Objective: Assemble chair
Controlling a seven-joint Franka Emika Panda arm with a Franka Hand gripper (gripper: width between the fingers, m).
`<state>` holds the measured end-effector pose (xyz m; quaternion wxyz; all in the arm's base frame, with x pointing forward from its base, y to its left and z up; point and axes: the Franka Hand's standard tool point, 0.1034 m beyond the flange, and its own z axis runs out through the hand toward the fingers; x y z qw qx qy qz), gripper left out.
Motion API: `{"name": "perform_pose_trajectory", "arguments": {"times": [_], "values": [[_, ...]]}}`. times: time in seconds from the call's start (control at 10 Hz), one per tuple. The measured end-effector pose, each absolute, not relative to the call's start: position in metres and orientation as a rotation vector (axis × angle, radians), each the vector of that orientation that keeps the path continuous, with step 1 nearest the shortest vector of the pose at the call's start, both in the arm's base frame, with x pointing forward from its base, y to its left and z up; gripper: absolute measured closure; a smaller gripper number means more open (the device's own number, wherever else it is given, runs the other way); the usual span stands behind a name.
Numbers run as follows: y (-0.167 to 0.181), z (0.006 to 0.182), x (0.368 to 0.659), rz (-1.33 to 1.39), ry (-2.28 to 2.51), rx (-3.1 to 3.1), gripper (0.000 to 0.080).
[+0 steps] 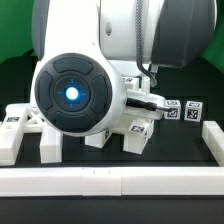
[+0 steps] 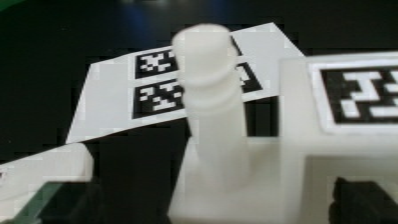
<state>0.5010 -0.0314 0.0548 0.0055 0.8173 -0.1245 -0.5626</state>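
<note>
The arm's round housing is filling the middle of the exterior view and is covering the gripper, but the gripper is standing wide and not holding anything. The wrist view is showing its two dark fingertips at the bottom, wide apart.

Close in front of the gripper a white chair post is standing upright. It is blurred, and its foot is merging into pale plastic cut off by the frame. Just beside the post a tagged chair block is showing only in part. Beyond the gripper the marker board is lying flat on the black table. Further chair blocks are resting on the table beneath the housing, half hidden, inside the border rail.
</note>
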Motion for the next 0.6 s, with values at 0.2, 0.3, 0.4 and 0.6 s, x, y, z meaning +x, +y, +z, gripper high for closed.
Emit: {"name": "perform_pose_trajectory", "arguments": {"times": [0.2, 0.3, 0.4, 0.6], "values": [[-0.0316, 0.0546, 0.5008, -1.762, -0.390, 2.558, 0.0152], [-0.0317, 0.0545, 0.5007, -1.763, -0.391, 2.558, 0.0151], [-0.0321, 0.0545, 0.5007, -1.763, -0.391, 2.558, 0.0151], [-0.0393, 0.0562, 0.5046, -1.742, -0.340, 2.598, 0.0151]]}}
